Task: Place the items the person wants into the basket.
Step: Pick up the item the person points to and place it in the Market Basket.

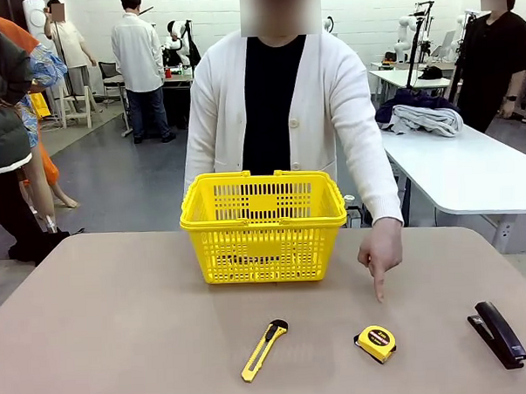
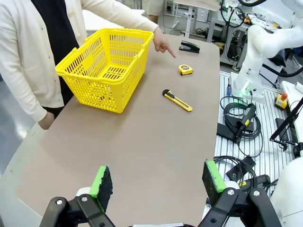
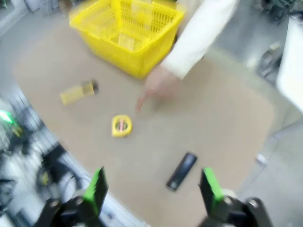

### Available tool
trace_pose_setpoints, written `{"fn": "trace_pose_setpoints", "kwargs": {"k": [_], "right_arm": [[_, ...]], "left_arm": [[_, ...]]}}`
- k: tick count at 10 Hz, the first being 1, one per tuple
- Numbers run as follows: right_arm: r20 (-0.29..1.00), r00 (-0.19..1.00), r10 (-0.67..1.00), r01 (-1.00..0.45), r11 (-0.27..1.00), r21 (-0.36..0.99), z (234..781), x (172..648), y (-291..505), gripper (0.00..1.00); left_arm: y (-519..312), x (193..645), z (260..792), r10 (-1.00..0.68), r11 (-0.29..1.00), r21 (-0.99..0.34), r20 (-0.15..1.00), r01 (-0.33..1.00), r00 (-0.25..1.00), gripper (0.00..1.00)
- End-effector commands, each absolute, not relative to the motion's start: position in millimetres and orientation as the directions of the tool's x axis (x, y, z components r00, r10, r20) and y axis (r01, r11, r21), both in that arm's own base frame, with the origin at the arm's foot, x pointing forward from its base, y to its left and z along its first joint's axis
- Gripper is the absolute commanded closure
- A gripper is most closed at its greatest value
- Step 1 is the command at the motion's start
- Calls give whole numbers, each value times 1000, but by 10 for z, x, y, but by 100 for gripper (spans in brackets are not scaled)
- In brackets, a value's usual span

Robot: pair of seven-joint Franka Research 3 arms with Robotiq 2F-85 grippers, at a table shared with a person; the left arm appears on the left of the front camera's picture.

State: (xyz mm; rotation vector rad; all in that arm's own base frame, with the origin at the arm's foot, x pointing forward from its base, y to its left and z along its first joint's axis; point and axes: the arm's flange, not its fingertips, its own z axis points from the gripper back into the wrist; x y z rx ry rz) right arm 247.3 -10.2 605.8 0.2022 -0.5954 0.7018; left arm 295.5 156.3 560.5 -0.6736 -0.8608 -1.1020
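The yellow basket (image 1: 263, 227) stands upright on the table (image 1: 120, 325), close in front of the person (image 1: 277, 118). The small yellow-and-black tape measure (image 1: 376, 342) lies flat, near the person's pointing finger (image 1: 379, 288).

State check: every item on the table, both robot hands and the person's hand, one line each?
basket, upright on the table, handles folded down, contents unclear.
tape measure, flat on the table, untouched.
utility knife, lying on the table, untouched.
stapler, closed, on the table.
person's hand, index finger pointing at the tape measure, not touching it.
left hand, open, empty, above the table.
right hand, open, empty, above the table.
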Motion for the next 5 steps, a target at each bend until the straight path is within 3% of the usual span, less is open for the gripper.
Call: {"fn": "trace_pose_setpoints", "kwargs": {"k": [1,3,5], "right_arm": [[330,613,717,-743,666,-68,6048,2736,361,0],[166,597,785,-783,615,-91,5651,2845,849,0],[150,581,800,-792,598,-122,5307,2981,1141,0]], "left_arm": [[1583,2958,5610,-461,308,-27,870,951,174,1],[1583,2958,5610,-461,308,-27,870,951,174,1],[1583,2958,5610,-461,308,-27,870,951,174,1]]}}
